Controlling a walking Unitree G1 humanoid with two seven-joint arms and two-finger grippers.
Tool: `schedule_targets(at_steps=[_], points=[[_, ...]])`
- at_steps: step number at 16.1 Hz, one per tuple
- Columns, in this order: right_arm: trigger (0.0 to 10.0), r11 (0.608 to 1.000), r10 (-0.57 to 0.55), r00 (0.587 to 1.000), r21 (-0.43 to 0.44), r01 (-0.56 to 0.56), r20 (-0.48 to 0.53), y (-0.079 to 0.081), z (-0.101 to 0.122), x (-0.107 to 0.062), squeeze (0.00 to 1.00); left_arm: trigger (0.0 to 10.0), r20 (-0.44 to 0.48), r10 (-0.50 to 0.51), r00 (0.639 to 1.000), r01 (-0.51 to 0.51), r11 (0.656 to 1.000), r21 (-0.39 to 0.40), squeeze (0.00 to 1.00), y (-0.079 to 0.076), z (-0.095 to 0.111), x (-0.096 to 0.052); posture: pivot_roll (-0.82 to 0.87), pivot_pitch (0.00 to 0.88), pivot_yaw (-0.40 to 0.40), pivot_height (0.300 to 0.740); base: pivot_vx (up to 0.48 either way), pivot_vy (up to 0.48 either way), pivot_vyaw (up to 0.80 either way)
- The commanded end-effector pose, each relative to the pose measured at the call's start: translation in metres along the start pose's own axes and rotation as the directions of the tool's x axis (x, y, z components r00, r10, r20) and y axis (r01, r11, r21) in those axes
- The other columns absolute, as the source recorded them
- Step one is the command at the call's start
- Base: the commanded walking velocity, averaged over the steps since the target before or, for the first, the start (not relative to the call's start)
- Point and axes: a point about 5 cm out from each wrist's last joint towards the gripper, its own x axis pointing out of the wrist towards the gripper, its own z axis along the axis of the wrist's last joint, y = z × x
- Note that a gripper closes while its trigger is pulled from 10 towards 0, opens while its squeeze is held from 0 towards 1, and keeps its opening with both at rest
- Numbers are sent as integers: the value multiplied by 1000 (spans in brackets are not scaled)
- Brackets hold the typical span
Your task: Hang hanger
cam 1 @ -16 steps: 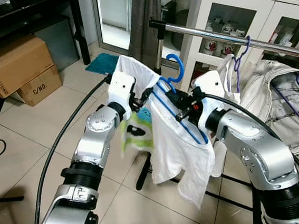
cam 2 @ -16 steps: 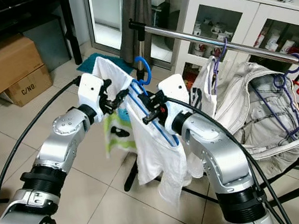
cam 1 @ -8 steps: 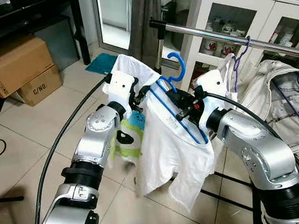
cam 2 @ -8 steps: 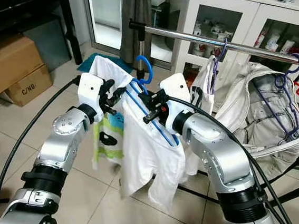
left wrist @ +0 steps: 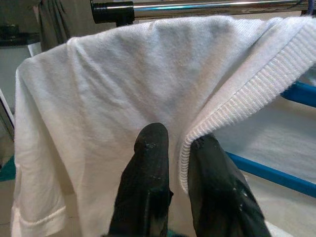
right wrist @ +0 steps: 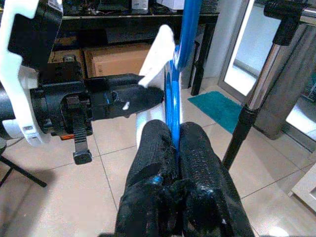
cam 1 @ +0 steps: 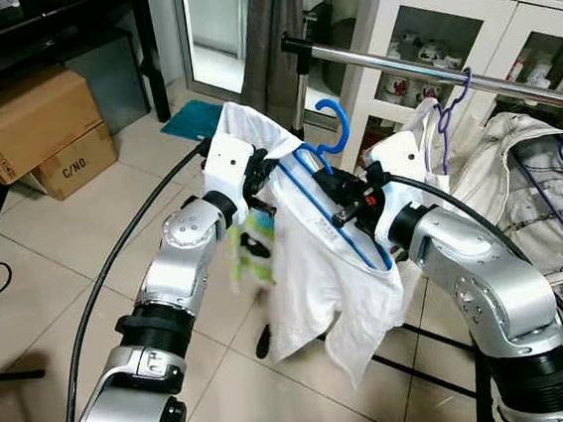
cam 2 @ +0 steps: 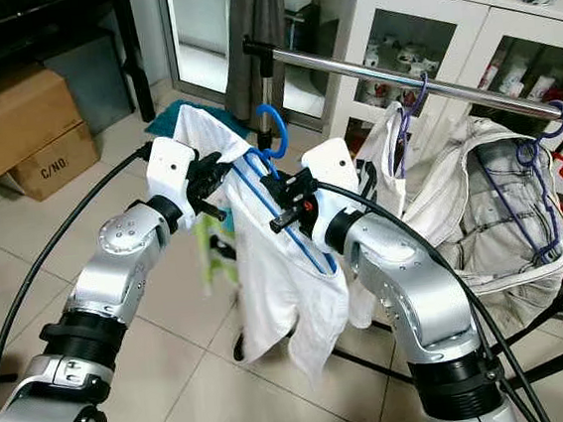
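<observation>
A blue hanger (cam 1: 333,126) carries a white T-shirt (cam 1: 318,277) with a green print on its front. It is held up in front of the chrome rail (cam 1: 397,65), hook uppermost and just below rail height. My right gripper (cam 1: 336,206) is shut on the hanger's blue bar, seen close up in the right wrist view as gripper (right wrist: 173,131) and hanger (right wrist: 185,29). My left gripper (cam 1: 262,163) is open around the shirt's ribbed collar (left wrist: 232,106), its fingertips (left wrist: 153,143) parted beside the hanger's left shoulder.
A pale jacket (cam 1: 528,177) and purple hangers (cam 1: 449,120) hang further right on the rail. A white glass-door cabinet (cam 1: 462,14) stands behind. Cardboard boxes (cam 1: 24,121) sit at the left, and a dark curtain (cam 1: 273,22) hangs behind the rail's end.
The shirt's hem had flared out to the left half a second ago and has swung back under the hanger. My right gripper has kept its hold, and both grippers have hardly moved.
</observation>
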Motion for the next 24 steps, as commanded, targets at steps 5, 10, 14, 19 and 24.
schedule_targets(at_steps=[5, 10, 14, 19, 24], points=[[0, 1000, -13, 1000, -7, 14, 13, -5, 1, -3, 0, 0, 19, 10, 1000, -10, 1000, -3, 0, 4, 6, 0, 52, 0, -102, 740, 0, 0, 0], [0, 995, -16, 985, -97, -1, -173, -11, -26, -9, 0, 0, 62, -49, 997, 46, 998, 47, 0, 8, 30, -4, 50, 0, -104, 740, 0, 0, 0], [0, 990, -41, 951, -144, -3, -305, -22, -47, -18, 0, 0, 125, -222, 967, 214, 974, 68, 0, 6, 74, -21, 54, 0, -104, 740, 0, 0, 0], [0, 973, 211, 973, -75, -219, -97, -32, -4, -42, 0, 0, -89, 134, 987, -99, 943, 319, 0, 86, 77, -46, 54, 0, -92, 740, 0, 0, 0], [0, 895, 441, 891, -18, -445, -110, -29, 2, -72, 0, 0, 12, 391, 920, -379, 883, 278, 0, 129, 88, -55, 51, 0, -85, 740, 0, 0, 0]])
